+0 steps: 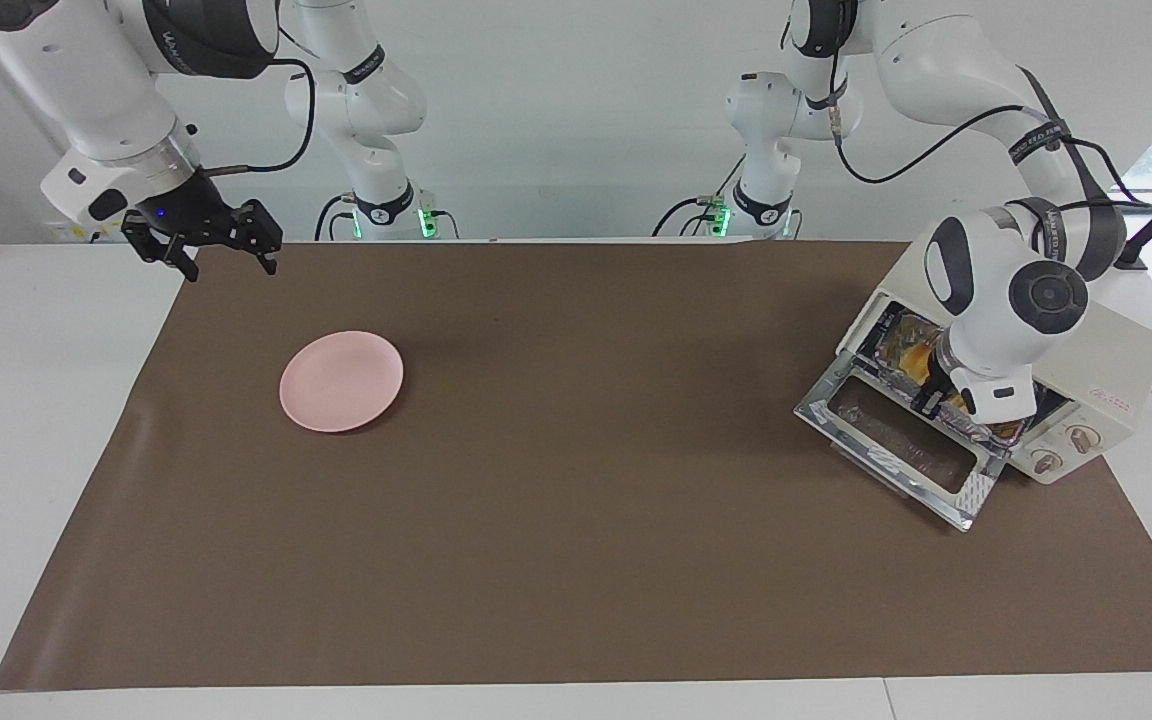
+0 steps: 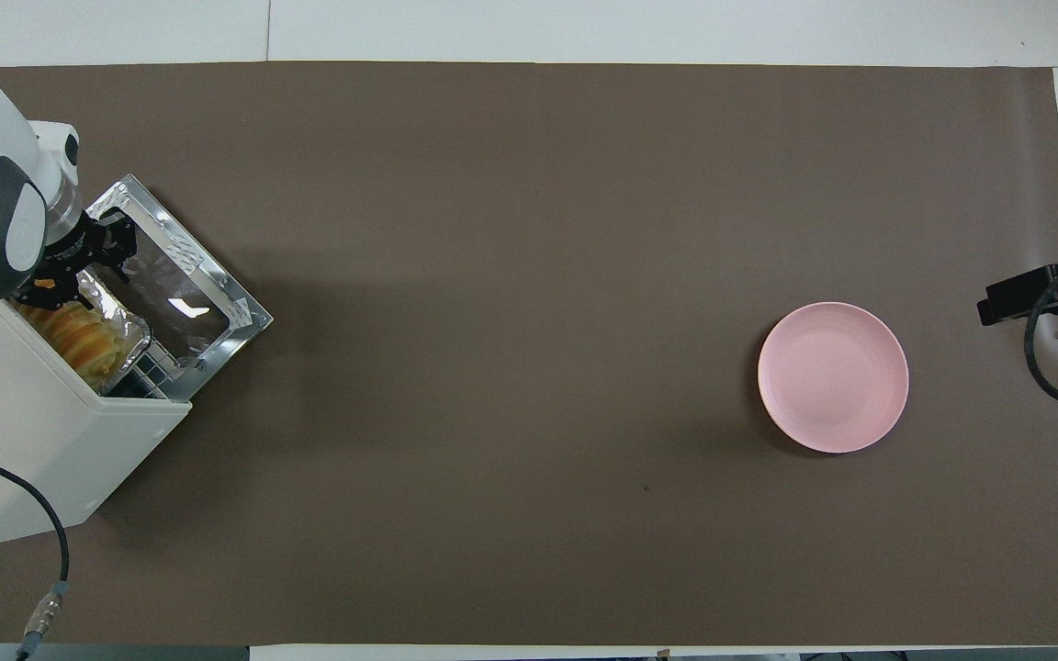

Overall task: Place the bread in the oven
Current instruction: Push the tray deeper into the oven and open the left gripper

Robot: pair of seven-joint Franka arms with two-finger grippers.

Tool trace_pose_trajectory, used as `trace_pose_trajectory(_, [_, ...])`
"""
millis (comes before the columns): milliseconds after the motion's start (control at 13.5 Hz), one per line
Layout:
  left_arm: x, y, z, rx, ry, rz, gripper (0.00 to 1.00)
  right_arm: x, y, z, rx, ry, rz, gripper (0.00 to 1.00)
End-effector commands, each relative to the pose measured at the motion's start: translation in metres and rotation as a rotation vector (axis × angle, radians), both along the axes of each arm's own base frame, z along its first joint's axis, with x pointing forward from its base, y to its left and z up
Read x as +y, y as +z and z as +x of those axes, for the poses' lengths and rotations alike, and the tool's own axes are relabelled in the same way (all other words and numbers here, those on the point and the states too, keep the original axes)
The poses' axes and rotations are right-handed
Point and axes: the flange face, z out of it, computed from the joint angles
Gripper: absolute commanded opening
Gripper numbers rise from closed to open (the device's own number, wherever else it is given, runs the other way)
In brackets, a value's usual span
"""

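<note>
The right tool (image 1: 224, 254) hangs in the air over the edge of the brown mat (image 1: 576, 560) at the right arm's end of the table (image 1: 26, 400), its fingers spread wide with nothing between them; that arm waits.

A little nearer the robots, on the mat, lies the pink plate (image 1: 341, 380), bare.

At the left arm's end stands the oven (image 1: 1111, 365), set at a slant, its glass door (image 1: 896, 440) dropped flat onto the mat. The bread (image 2: 79, 335) lies in a foil tray (image 2: 129, 321) that sits on the wire rack just inside the oven's mouth, mostly under the roof.

The left tool (image 2: 79, 271) is at that mouth, over the tray's end and the hinge of the door. Its fingers are parted, not gripping the tray's rim.
</note>
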Motion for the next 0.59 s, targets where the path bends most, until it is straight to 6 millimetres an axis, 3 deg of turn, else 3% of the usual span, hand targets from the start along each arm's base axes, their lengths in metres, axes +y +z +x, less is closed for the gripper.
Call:
trace_pose_trajectory(0, [0.000,0.006,0.002,-0.047,-0.109,-0.006,1.00,-0.002,0.000,-0.005,0.005,0.013,-0.009,1.00])
trace_pose_trajectory(296, [-0.004,0.052,0.017,-0.117,-0.279,-0.032,1.00,-0.002,0.000,-0.005,0.004,0.013,-0.009,1.00])
trace_pose_trajectory(519, [-0.010,0.080,-0.005,-0.010,-0.488,-0.086,1.00,-0.002,0.000,-0.005,0.004,0.013,-0.009,1.00])
